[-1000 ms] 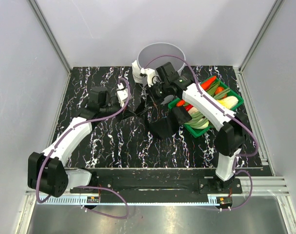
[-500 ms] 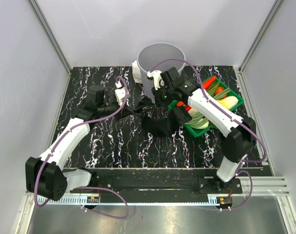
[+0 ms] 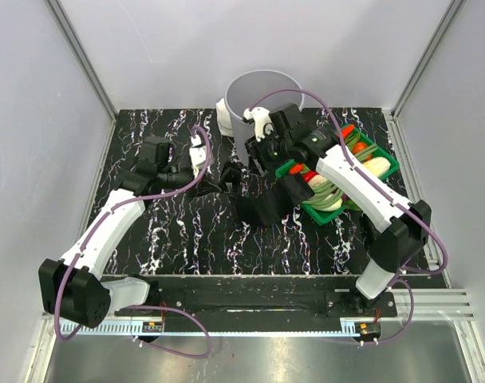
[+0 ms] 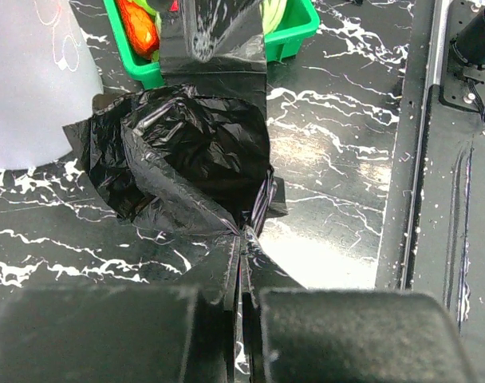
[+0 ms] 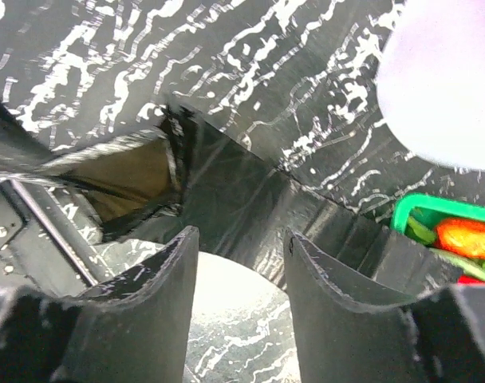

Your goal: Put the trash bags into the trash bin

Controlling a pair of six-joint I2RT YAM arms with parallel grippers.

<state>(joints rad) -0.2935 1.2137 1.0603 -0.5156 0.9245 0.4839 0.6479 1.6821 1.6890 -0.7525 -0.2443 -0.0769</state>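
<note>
Now, from above, the right gripper (image 3: 260, 152) has swung closer to the trash bin (image 3: 262, 84) and its jaws have parted within the last second, so the trash bag (image 3: 262, 199) sags on the table (image 3: 171, 231) between the arms, not in the bin. The left wrist view shows the left gripper (image 4: 242, 275) pressed together on a fold of the crumpled film. The right wrist view shows spread fingers with the film just beyond them, unpinched. This is probably a release before a fresh grip.
</note>
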